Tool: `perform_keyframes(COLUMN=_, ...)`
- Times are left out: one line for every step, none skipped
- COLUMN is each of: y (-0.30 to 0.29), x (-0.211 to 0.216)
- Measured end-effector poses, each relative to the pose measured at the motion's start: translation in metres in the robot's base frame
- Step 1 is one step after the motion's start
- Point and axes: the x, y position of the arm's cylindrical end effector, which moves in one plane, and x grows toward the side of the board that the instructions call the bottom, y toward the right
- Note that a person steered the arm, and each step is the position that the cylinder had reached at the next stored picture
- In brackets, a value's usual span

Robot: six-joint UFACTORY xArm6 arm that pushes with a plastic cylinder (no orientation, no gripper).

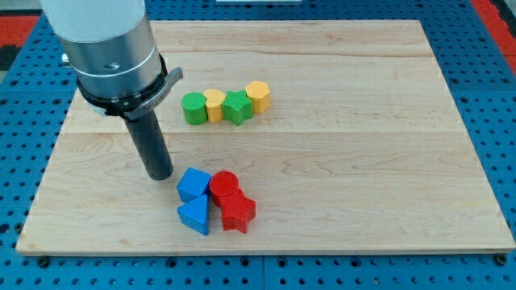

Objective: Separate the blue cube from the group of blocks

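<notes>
xArm6 end: grey cyl. housing + dark rod.
Upper body is a smooth, wide silver-grey cylinder w/ a darker metallic band lower down; below that a black ring clamp w/ a flat grey tab jutting toward the view's right. Straight black rod hangs from it, matte, round-section, ending in my tip (159,176), blunt & dark.

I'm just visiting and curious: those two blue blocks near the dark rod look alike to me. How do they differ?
The blue cube is boxy with a square top face; the blue triangular block is a wedge with a three-cornered top. The blue cube lies nearer the view's top and close to my tip, at its right; the blue triangular block lies below it, farther from my tip. Both share the same blue, touch each other, and adjoin the red blocks.
</notes>
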Motion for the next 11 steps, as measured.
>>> perform_keyframes(y=0.0, x=0.0)
perform_keyframes(y=-0.019, x=0.002)
perform_keyframes(y=-0.031, x=0.044)
perform_keyframes(y=-0.023, x=0.104)
perform_keyframes(y=0.011, x=0.103)
perform_keyframes(y=0.06, x=0.105)
perform_keyframes(y=0.077, x=0.104)
perform_keyframes(y=0.08, x=0.101)
perform_keyframes(y=0.08, x=0.087)
perform_keyframes(y=0.057, x=0.066)
perform_keyframes(y=0.043, x=0.043)
